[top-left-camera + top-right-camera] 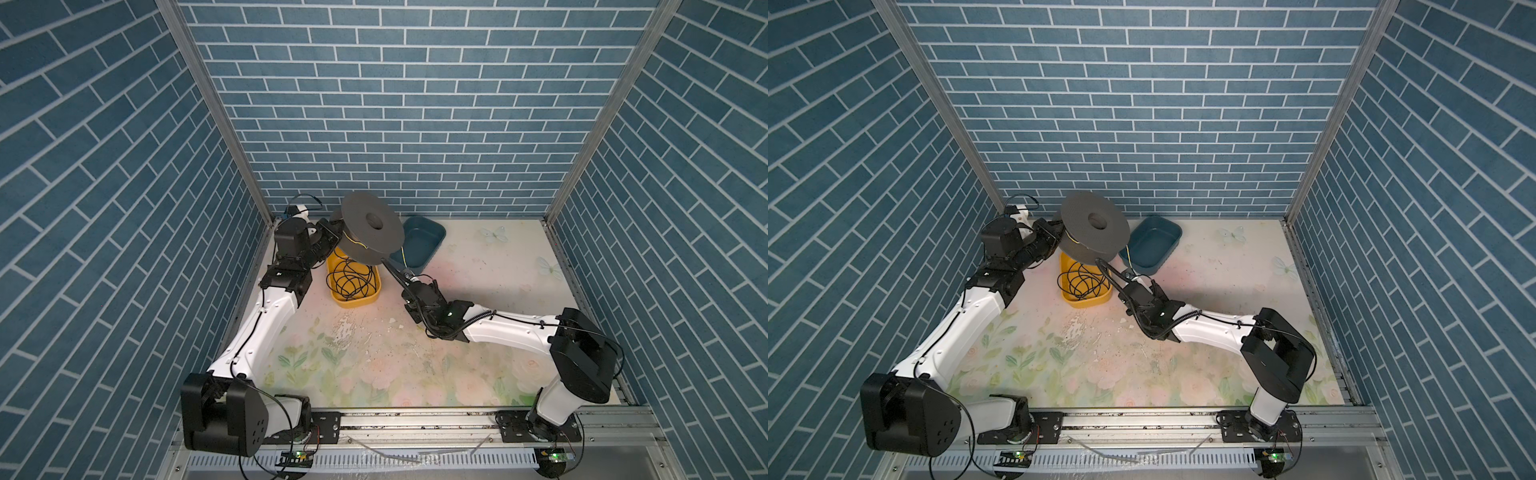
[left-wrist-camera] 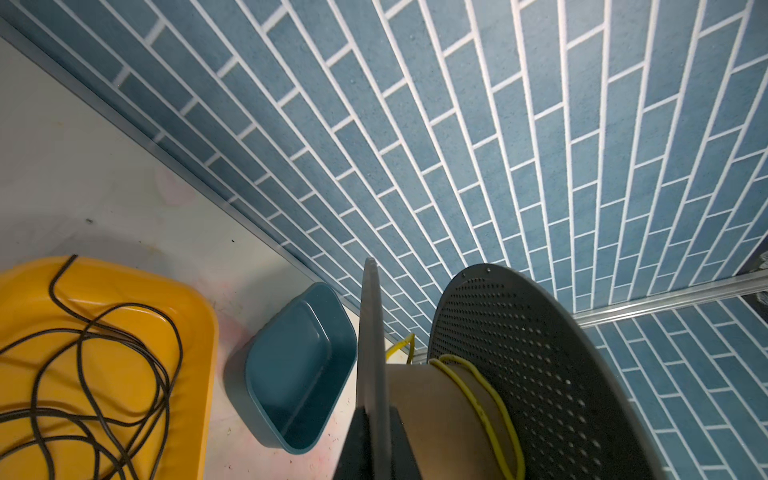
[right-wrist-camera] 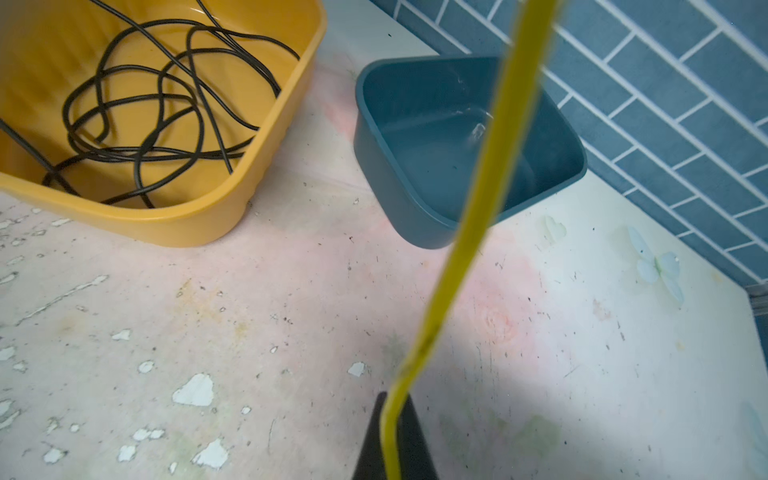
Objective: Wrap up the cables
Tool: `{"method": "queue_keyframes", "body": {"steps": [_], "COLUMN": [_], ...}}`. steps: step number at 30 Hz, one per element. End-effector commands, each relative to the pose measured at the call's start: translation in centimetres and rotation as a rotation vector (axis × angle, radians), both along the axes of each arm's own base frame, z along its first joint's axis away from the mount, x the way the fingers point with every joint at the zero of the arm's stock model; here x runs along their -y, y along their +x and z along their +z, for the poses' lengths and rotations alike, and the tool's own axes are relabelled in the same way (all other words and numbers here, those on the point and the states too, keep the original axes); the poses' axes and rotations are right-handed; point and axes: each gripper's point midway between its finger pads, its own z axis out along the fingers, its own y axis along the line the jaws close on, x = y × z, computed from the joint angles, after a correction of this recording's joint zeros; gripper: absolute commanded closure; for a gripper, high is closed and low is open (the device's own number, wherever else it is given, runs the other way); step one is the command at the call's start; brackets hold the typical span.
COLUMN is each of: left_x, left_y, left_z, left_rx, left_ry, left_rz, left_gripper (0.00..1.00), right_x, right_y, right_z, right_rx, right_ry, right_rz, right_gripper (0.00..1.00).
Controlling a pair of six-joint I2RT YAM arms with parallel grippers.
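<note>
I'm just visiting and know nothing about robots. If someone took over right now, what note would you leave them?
Left gripper: shut on the flange of the grey spool, holding it raised.
Right gripper: shut on the yellow cable, which runs up to the spool.
Done: a couple of turns lie on the core.
Left: wind on the rest; black wires lie loose in the yellow tray.

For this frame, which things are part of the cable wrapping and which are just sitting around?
In use:
- yellow cable, pinched by the right gripper, a few turns on the grey spool
- left gripper, clamped on the spool's flange

Lying about:
- black wires in the yellow tub
- teal tub
</note>
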Motion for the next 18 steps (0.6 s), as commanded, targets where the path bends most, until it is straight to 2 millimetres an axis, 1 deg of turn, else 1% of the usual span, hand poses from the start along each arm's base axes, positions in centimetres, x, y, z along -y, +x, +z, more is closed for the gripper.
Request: {"method": "queue_keyframes", "body": {"steps": [1, 5, 8, 13, 18], "left_x": [-2.1, -2.4, -2.0, -0.5, 1.9], "left_y": [-0.2, -0.4, -0.6, -1.0, -1.7], "left_z": [4.7, 4.4, 4.4, 4.3, 4.1], "left_rx": [0.165, 0.167, 0.179, 0.186, 0.190], "left_ry": [0.063, 0.122, 0.187, 0.347, 0.509], "left_rz": [0.120, 0.168, 0.196, 0.222, 0.221], "left_gripper": [1.00, 1.00, 1.00, 1.00, 1.00], "right_x": [-1.2, -3.1, -4.6, -6.9, -8.0], "right_y": [-0.6, -1.7, -2.8, -4.5, -5.8], "right_z": [1.9, 3.7, 5.0, 7.3, 9.6], "right_rx": [0.085, 0.139, 0.169, 0.212, 0.225], "right_ry": [-0.120, -0.145, -0.155, -0.152, -0.092], "right_rz": [0.059, 0.114, 0.161, 0.231, 0.277], "right_gripper": [1.00, 1.00, 1.00, 1.00, 1.00]}}
